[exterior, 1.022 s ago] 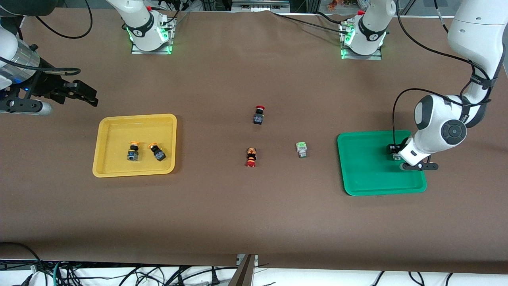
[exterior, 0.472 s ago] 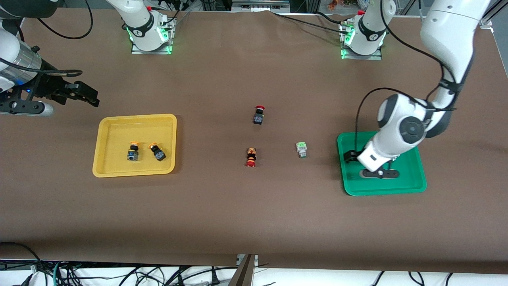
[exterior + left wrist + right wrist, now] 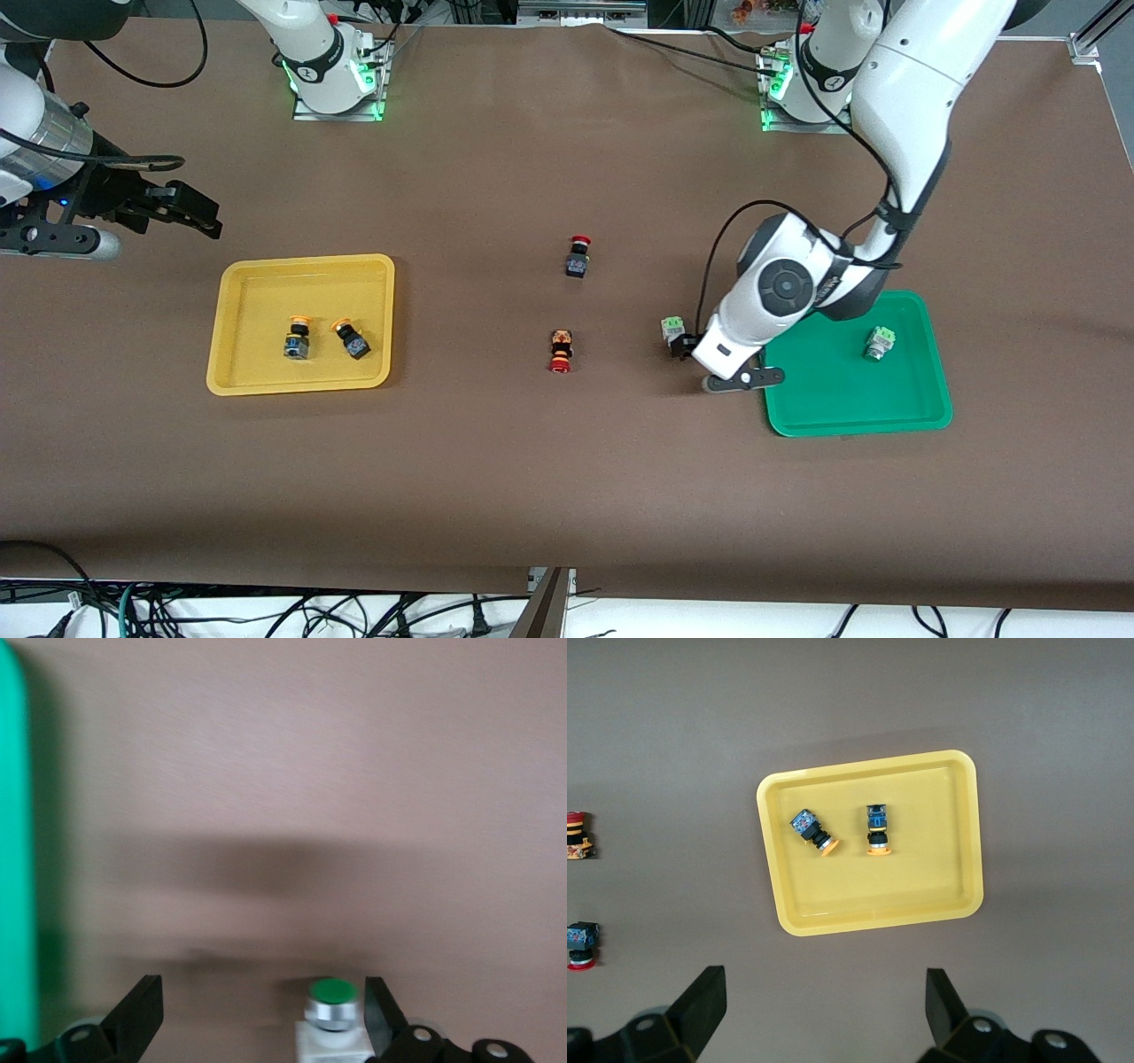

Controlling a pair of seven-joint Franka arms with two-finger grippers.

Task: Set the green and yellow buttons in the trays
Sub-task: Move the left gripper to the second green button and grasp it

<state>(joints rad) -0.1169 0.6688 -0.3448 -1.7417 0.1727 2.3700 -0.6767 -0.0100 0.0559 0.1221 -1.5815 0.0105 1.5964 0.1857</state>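
Note:
One green button (image 3: 878, 343) lies in the green tray (image 3: 850, 408). The other green button (image 3: 672, 332) lies on the table beside that tray, toward the right arm's end. My left gripper (image 3: 685, 347) is open and low at it. In the left wrist view the button (image 3: 332, 1003) sits between the open fingers, close to one of them, and my left gripper (image 3: 261, 1023) holds nothing. Two yellow buttons (image 3: 297, 339) (image 3: 353, 338) lie in the yellow tray (image 3: 266, 275). My right gripper (image 3: 190, 213) waits open and empty above the table beside the yellow tray.
Two red-capped buttons (image 3: 578, 257) (image 3: 560, 351) lie on the brown table between the trays. The right wrist view shows the yellow tray (image 3: 957, 815), both yellow buttons (image 3: 813, 830) (image 3: 877, 828) and the red ones (image 3: 578, 835) (image 3: 582, 943). The green tray's rim (image 3: 13, 859) edges the left wrist view.
My left gripper left one green button in the green tray and swung out over the tray's rim, across to the green button on the table. The right arm barely moved.

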